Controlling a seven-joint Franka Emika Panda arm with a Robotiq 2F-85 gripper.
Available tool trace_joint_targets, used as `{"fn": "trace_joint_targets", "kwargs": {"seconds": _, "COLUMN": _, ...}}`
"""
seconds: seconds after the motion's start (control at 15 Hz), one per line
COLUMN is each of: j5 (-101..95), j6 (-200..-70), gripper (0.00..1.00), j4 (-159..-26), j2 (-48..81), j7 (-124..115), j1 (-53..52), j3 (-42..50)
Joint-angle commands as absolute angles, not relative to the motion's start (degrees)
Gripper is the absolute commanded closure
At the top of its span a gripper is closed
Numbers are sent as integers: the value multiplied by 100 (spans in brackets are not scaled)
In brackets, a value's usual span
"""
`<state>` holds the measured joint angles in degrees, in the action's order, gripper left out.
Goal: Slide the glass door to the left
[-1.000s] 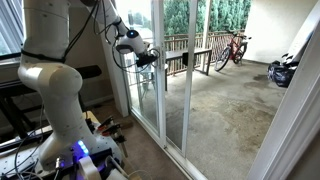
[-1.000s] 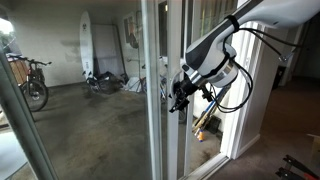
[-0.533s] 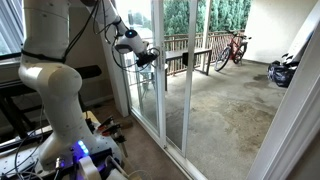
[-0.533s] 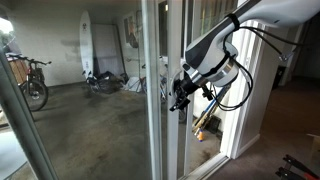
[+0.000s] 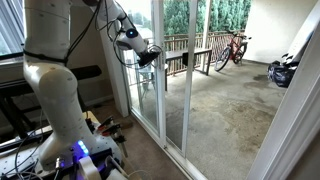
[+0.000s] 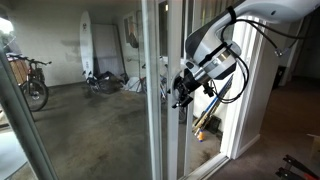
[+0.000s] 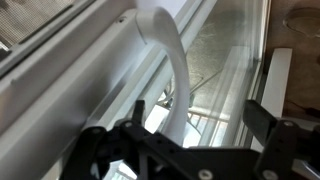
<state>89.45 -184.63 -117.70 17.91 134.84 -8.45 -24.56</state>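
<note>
The glass door (image 5: pixel 147 92) is a tall clear panel in a white frame, also seen in an exterior view (image 6: pixel 152 110). Its white curved loop handle (image 7: pixel 168 55) fills the middle of the wrist view. My gripper (image 7: pixel 200 113) is open, with its two black fingers either side of the handle; the handle runs closer to the left finger. I cannot tell whether a finger touches it. In both exterior views the gripper (image 5: pixel 153 57) (image 6: pixel 180 95) sits at the door's upright at about mid-height.
A second white-framed glass panel (image 5: pixel 185 70) stands beside the door. Outside are a concrete patio, a wooden railing (image 5: pixel 190 55), bicycles (image 5: pixel 231 48) (image 6: pixel 33 80) and a surfboard (image 6: pixel 87 45). The robot base (image 5: pixel 70 150) and cables lie indoors.
The arm's upper links have lifted and the wrist has tilted slightly. The gripper stays at the handle, and the door has not visibly moved.
</note>
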Motion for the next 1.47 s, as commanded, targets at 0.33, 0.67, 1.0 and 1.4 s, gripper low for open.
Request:
{"fn": "trace_joint_targets", "kwargs": {"seconds": 0.33, "j5": 10236, "j6": -18042, "gripper": 0, "j4": -11664, "j2": 1652, "j7": 14921, "j1": -1015, "j3": -2100}}
{"fn": "trace_joint_targets", "kwargs": {"seconds": 0.67, "j5": 10216, "j6": -17968, "gripper": 0, "j4": -11700, "j2": 1618, "j7": 14920, "j1": -1127, "j3": -1958}}
{"fn": "trace_joint_targets", "kwargs": {"seconds": 1.0, "j5": 9629, "j6": -17646, "gripper": 0, "j4": -11784, "j2": 1334, "j7": 14919, "j1": -1431, "j3": -1569}}
{"fn": "trace_joint_targets", "kwargs": {"seconds": 1.4, "j5": 9854, "j6": -17073, "gripper": 0, "j4": -11690, "j2": 1228, "j7": 14917, "j1": -1733, "j3": -995}}
